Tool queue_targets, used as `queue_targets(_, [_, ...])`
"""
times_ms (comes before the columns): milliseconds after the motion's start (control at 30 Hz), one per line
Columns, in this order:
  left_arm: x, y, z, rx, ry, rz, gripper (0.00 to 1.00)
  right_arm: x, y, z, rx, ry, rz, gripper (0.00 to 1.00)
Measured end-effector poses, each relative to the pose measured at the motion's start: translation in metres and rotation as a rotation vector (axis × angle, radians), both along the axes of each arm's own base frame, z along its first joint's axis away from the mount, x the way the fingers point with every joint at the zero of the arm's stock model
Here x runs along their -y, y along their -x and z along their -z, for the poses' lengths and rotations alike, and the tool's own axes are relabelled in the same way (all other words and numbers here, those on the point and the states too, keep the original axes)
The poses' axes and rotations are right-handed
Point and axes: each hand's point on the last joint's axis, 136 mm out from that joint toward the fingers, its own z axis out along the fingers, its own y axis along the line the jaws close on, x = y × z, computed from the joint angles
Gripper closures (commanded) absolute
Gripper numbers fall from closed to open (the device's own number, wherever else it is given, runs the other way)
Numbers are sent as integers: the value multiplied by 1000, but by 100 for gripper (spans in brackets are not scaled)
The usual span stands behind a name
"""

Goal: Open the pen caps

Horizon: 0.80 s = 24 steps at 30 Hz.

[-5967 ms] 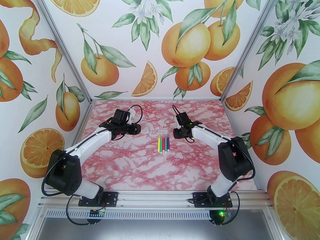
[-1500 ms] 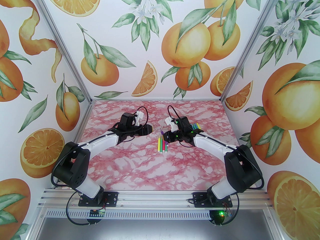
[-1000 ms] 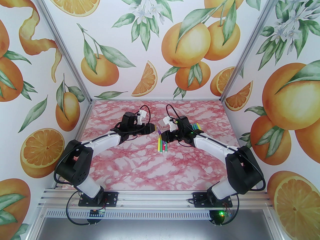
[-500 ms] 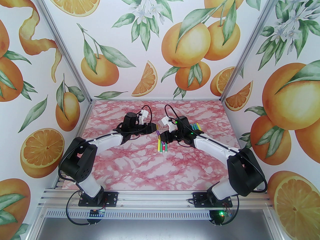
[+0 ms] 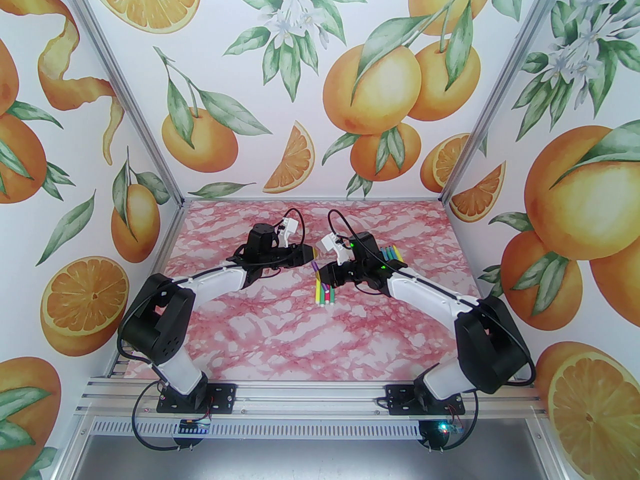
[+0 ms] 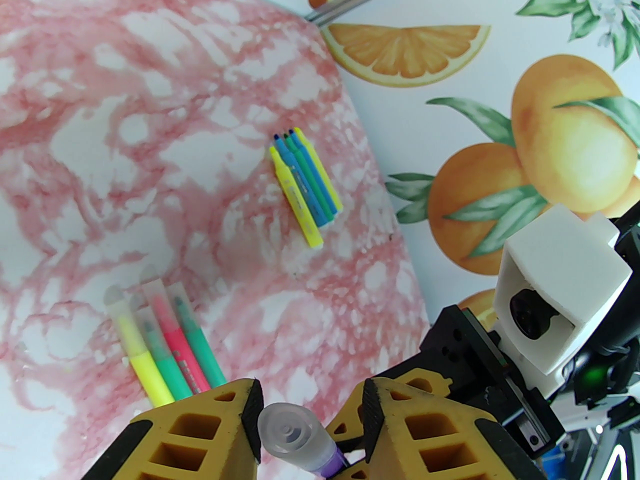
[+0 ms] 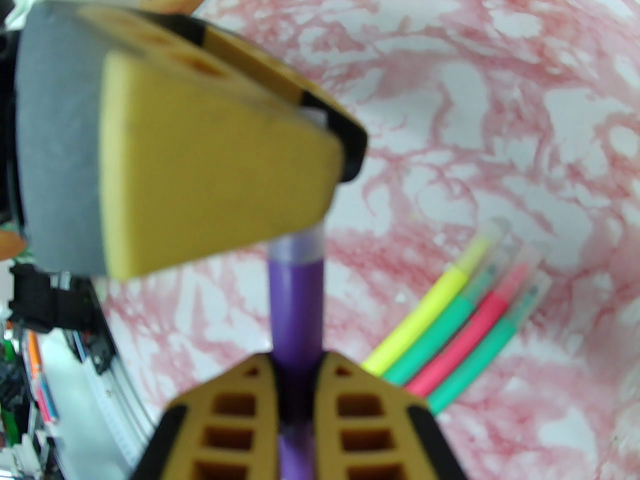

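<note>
Pen cap (image 6: 292,435) of the purple pen (image 7: 297,308): pale, translucent, on the pen's end. The pen is held in the air over the middle of the table (image 5: 280,338), not lying on it.

Right fingers (image 7: 240,418) are clamped on the purple barrel, with a stretch of barrel showing between them and the cap. Left fingers (image 6: 200,433) are spread to either side of the cap. One pad is at or against it and the other stands clear with a visible gap, so they are not closed on it.

Around:
- Four capped pens (image 6: 160,338) lie flat on the table, side by side and touching: yellow, green, pink, green. Their caps point away from the arm bases. They lie just beside the held pen, and from overhead the right fingers overlap their cap ends.
- A second cluster, the uncapped pens (image 6: 305,183), lies well apart toward the right wall (image 6: 500,28). They are yellow, blue and green, with bare tips. From overhead the right wrist hides part of them.

In the way:
- From the right wrist, a left finger is a large blurred yellow block across most of the cap, and only the cap's lower rim shows.
- From the left wrist, the white camera housing (image 6: 555,293) of the right arm sits close on the right.
</note>
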Motion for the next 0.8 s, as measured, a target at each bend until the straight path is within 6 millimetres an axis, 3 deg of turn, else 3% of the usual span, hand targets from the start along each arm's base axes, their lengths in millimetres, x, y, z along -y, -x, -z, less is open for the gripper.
queue_targets(367, [1, -1, 3, -16, 8, -2, 77, 0, 0, 0, 3, 1, -2, 97])
queue_targets(667, [4, 0, -1, -8, 24, 12, 94, 0, 0, 0, 7, 4, -4, 74])
queue_targets(800, [4, 0, -1, -7, 24, 12, 98, 0, -1, -1, 11, 0, -3, 69])
